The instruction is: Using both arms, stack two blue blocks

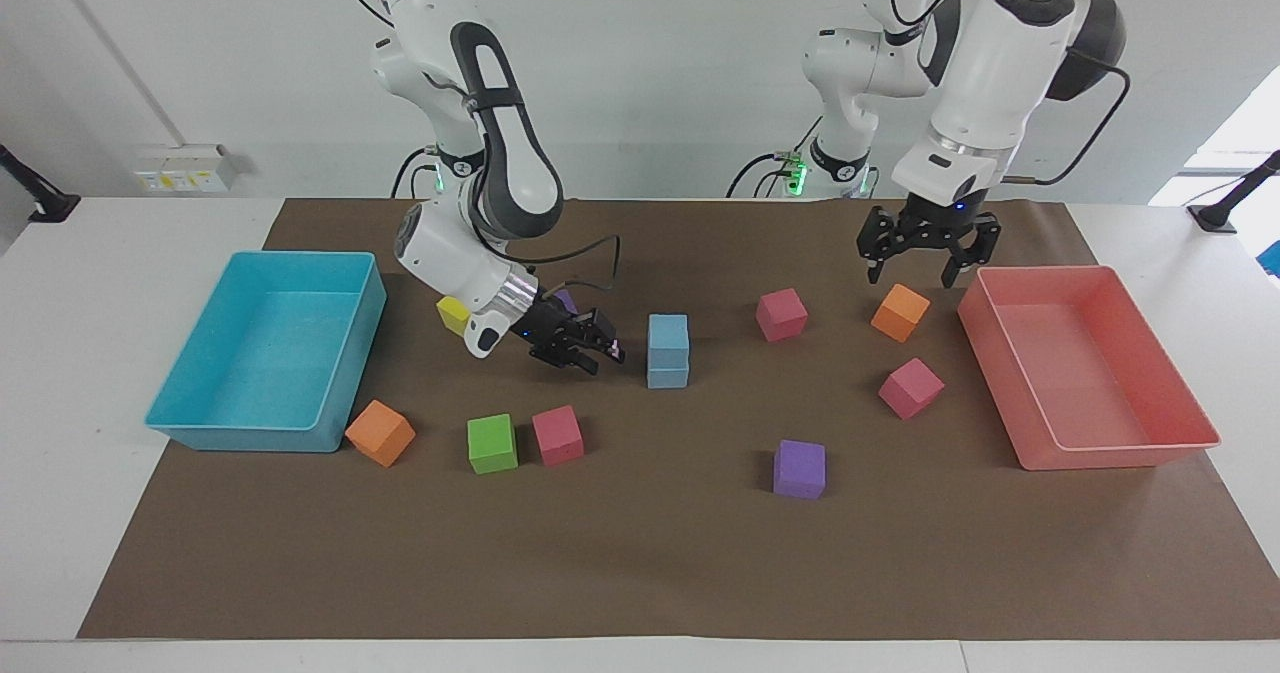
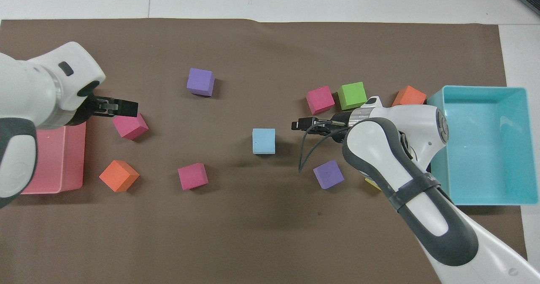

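The two blue blocks (image 1: 667, 351) stand stacked one on the other in the middle of the brown mat; the overhead view shows only the top block (image 2: 263, 141). My right gripper (image 1: 598, 351) is low beside the stack, toward the right arm's end, a small gap apart from it, open and empty; it also shows in the overhead view (image 2: 296, 125). My left gripper (image 1: 912, 275) is open and empty, up in the air over a pink cube (image 1: 899, 311) next to the pink tray (image 1: 1045, 271). It also shows in the overhead view (image 2: 128, 108).
A turquoise tray (image 1: 262, 256) stands at the right arm's end. Loose cubes lie around: yellow (image 1: 455, 315), orange (image 1: 380, 433), green (image 1: 492, 443), pink (image 1: 557, 435), purple (image 1: 799, 469), pink (image 1: 781, 314), pink (image 1: 910, 388), orange. Another purple cube (image 2: 328, 174) lies by the right arm.
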Available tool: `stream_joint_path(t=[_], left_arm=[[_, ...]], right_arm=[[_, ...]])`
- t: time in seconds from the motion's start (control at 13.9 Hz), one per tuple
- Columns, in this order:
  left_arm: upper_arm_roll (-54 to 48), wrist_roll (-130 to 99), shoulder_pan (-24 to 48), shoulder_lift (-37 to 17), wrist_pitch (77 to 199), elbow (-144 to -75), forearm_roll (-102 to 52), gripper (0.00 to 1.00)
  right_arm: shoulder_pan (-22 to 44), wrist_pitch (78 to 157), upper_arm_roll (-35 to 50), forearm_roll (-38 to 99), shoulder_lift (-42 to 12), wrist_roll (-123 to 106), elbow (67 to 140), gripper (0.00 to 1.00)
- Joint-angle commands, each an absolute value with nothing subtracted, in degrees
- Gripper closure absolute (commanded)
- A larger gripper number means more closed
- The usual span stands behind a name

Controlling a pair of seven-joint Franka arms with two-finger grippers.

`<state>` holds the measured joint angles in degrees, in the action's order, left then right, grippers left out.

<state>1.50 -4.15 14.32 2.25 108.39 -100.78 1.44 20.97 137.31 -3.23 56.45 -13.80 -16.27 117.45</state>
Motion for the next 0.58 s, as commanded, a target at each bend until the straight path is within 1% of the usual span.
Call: stream_joint_path(t=[0.0, 0.22, 0.36, 0.43, 0.5], left_arm=[[0.88, 0.51, 10.65, -0.61, 102.06, -92.65, -0.08, 0.0], [0.97, 2.37, 8.18, -0.62, 94.6, -87.47, -0.35, 0.0], [1.05, 2.37, 7.65, -1.31, 89.76, -83.69, -0.44, 0.0], [1.05, 2.37, 7.65, -1.93, 87.91, -82.89, -0.35, 0.0], [1.05, 2.37, 7.73, -1.85, 87.89, -82.88, -0.35, 0.0]], right_arm=[[19.34, 135.45, -2.72, 43.3, -9.68, -4.97, 117.78, 0.0], [17.59, 127.47, -2.9, 26.34, -8.09, 6.91, 114.62, 0.0], [14.78, 118.18, -2.55, 13.5, -7.91, 9.23, 109.45, 0.0], [14.16, 113.77, -2.55, 9.88, -8.0, 9.32, 107.07, 0.0], [13.45, 110.95, -2.72, 7.93, -8.0, 9.23, 105.57, 0.0]])
